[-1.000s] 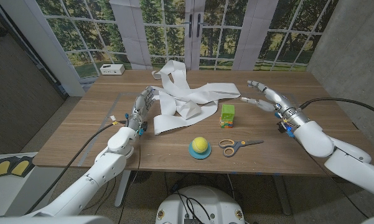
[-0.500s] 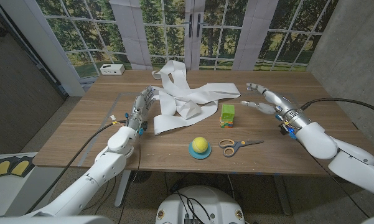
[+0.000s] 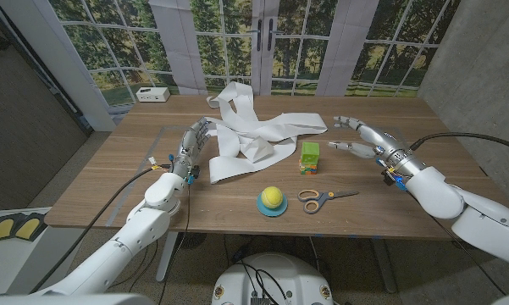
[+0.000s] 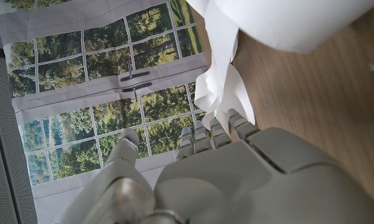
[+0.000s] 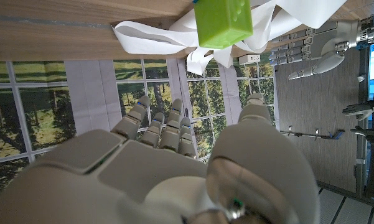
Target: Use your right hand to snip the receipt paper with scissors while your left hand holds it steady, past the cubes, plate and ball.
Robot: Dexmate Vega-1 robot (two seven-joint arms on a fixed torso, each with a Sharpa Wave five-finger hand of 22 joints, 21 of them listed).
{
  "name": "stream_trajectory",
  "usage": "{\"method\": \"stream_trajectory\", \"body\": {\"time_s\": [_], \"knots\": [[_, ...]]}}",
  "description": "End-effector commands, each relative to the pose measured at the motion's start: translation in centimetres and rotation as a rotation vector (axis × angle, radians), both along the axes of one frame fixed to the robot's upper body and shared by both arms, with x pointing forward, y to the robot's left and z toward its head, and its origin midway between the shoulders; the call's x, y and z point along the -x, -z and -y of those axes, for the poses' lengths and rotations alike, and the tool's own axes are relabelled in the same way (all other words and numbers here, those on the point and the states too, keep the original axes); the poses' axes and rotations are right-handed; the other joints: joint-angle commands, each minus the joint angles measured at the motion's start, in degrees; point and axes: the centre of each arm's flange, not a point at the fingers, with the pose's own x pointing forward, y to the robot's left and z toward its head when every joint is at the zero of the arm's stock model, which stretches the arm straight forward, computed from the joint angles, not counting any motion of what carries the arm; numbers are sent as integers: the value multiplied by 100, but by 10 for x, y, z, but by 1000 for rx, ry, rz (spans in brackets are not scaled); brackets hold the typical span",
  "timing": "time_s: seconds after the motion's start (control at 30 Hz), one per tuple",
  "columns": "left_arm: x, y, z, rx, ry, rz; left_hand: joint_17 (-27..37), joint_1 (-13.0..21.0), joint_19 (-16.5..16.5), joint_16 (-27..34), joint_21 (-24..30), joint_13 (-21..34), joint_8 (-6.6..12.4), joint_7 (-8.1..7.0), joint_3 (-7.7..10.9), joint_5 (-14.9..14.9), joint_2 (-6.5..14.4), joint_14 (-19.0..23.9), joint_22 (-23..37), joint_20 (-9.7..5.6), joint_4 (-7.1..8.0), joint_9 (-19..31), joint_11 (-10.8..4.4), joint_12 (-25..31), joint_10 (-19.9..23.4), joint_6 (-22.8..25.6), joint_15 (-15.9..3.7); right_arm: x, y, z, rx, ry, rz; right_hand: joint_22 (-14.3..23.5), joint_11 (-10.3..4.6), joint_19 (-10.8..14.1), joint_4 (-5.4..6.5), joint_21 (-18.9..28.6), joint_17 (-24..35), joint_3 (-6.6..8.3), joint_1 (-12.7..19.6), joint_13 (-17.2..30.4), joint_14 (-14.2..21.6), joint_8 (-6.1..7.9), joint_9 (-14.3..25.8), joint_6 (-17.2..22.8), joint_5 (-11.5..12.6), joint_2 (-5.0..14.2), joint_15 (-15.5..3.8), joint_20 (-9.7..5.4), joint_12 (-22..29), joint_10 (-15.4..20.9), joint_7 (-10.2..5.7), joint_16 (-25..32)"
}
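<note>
My right hand (image 3: 362, 138) is hovering over the table's (image 3: 110, 182) right side, fingers spread, gripping nothing. My left hand (image 3: 195, 140) is waiting at the left edge of the paper (image 3: 254, 135), fingers apart and reaching toward it; I cannot tell whether they are touching it, and they are holding nothing.

The paper is lying in loose white folds across the middle and far part of the table. The scissors (image 3: 320, 197), blue-and-orange handled, are lying near the front edge, well apart from my right hand. The cubes (image 3: 310, 157), a green stack, are standing between the paper and the scissors. The ball (image 3: 273, 197), yellow, is sitting on the small blue plate (image 3: 273, 208), just left of the scissors.

Risks, as I judge them: my right hand is having to come back toward me for the scissors, and a low sweep could be tipping the cubes or nudging the ball off its plate. The scissors are lying flat, so a poor pinch could be pushing them along the table. The paper is slack; a weak left hold would be letting it slide or crumple under the blades.

Writing: none I can read; the small white box (image 3: 153, 94) at the far left corner is too small to tell.
</note>
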Motion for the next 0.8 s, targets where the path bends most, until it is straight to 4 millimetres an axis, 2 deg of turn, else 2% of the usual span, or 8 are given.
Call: {"method": "stream_trajectory", "body": {"time_s": [0.03,0.23,0.57,0.63,0.8], "knots": [[0,-4,-1,-24,-3,2,28,63,7,-2,19,21,-2,16,54,16,14,-12,16,-10,1,10,14,-12,65,47,-44,4,2,2,8,-22,-13,22,-14,35,-56,-2,15,19,85,16,47,29,22,68,-16,4,-180,7,5,46,-7,50],[0,-5,-3,-23,-7,2,28,64,6,-2,19,21,0,20,55,16,16,-12,16,-14,1,10,3,-14,64,56,-39,6,2,-1,61,-3,-1,23,-171,35,-104,-4,15,105,217,34,107,60,22,196,-22,48,-254,-40,76,340,-21,64],[0,-5,-5,-22,-9,-1,28,67,1,-3,18,21,-2,16,56,17,20,-17,16,-17,2,10,-2,-17,62,54,-35,11,4,-6,108,16,1,23,-187,45,-115,-2,18,133,261,46,177,33,22,152,-29,46,-312,-59,59,361,-6,85],[0,-5,-5,-25,-9,-1,28,67,3,-3,19,21,-2,21,56,17,21,-16,16,-20,3,10,-2,-18,62,52,-32,12,5,-6,119,22,-4,23,-167,48,-110,-2,24,147,269,51,292,28,21,153,-34,50,-370,-61,47,371,1,129],[-1,-5,-7,-32,-9,-3,28,67,2,-5,18,21,-4,20,56,17,22,-21,16,-18,3,9,2,-20,59,49,-34,14,6,-10,154,36,-13,30,-161,230,-89,63,53,164,262,61,420,24,21,170,-42,52,-361,-51,28,398,0,184]]}}
